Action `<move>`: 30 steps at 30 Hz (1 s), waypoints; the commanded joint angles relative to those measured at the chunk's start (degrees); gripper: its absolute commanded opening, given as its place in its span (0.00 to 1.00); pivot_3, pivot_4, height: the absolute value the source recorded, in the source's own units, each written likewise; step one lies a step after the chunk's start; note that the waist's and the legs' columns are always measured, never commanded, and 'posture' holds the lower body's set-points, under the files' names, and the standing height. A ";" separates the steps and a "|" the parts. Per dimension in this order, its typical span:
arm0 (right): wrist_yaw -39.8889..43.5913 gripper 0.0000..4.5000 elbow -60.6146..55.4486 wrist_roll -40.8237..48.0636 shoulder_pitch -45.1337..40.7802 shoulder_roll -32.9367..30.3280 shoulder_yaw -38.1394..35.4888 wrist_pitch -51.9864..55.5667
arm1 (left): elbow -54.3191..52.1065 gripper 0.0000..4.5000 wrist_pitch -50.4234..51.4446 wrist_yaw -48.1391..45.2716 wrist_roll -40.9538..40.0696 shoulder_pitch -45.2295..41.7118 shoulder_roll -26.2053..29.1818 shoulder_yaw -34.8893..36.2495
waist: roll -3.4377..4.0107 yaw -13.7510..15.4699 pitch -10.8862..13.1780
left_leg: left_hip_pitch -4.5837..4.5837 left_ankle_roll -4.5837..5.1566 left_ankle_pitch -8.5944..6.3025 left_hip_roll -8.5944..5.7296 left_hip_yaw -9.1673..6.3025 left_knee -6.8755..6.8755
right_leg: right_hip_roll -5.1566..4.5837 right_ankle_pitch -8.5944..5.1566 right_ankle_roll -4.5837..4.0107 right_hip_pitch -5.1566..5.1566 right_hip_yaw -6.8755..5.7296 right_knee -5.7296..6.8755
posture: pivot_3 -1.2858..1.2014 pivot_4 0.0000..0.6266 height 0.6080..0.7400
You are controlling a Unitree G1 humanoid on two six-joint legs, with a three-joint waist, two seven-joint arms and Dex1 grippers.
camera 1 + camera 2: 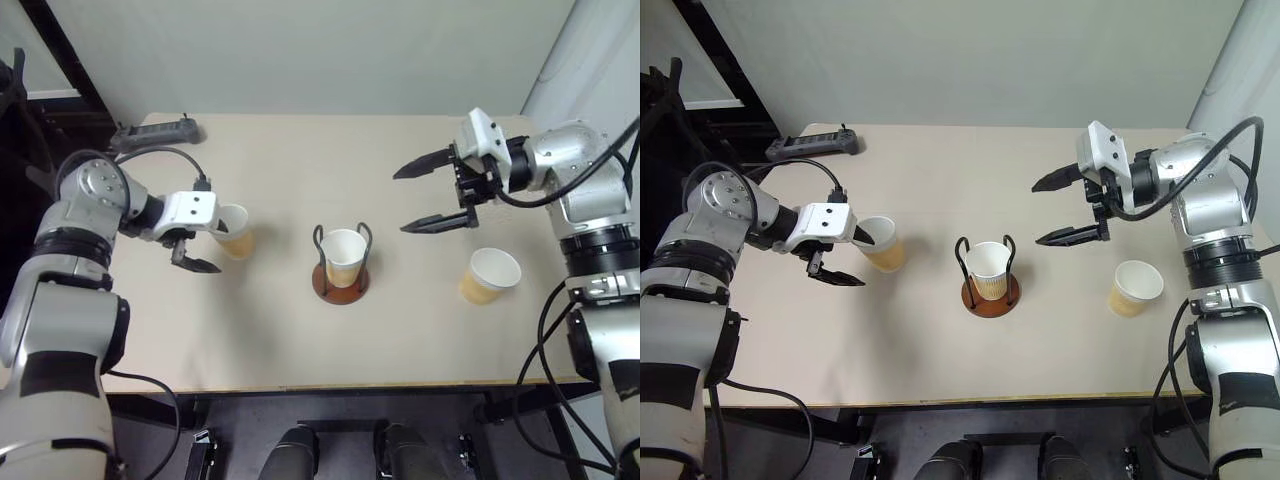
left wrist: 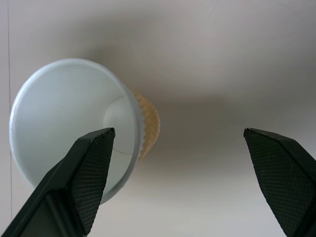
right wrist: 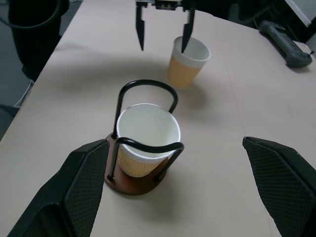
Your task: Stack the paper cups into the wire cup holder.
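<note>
The wire cup holder (image 1: pixel 341 272) stands upright at the middle of the bench (image 1: pixel 300 170), its reddish-brown disc flat on the surface and its two dark wire loops rising straight up. One paper cup (image 1: pixel 343 256) sits inside it, mouth up, long axis vertical, rim about level with the loop tops. A second cup (image 1: pixel 235 231) stands toward the bench's left edge, also mouth up; in the head views it looks slightly tilted, though this may be the viewing angle. A third cup (image 1: pixel 491 275) stands toward the right edge, closer to the front edge than the other two, mouth up. The left tool (image 1: pixel 212 247) hangs over the left cup with its black fingers spread wide; the far finger sits over the cup's rim and the near finger hangs clear of the cup, and whether the far one touches it cannot be told. The right tool (image 1: pixel 425 194) hovers above the bench between the holder and the right cup, fingers spread wide and pointing toward the holder, holding nothing. A dark power strip (image 1: pixel 158 133) lies at the far left corner. The middle of the bench around the holder is bare, as is the strip along the front edge.
</note>
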 commanded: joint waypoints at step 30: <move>2.19 1.00 -3.14 1.33 1.50 -2.12 -2.00 -3.69 | 0.11 0.01 0.62 -2.14 0.98 -2.08 -1.17 2.42 | 0.00 -0.03 0.00 | 0.06 0.03 0.01 -0.01 0.03 0.17 | 0.01 0.12 -0.04 0.10 0.01 0.01 | 0.52 0.24 1.00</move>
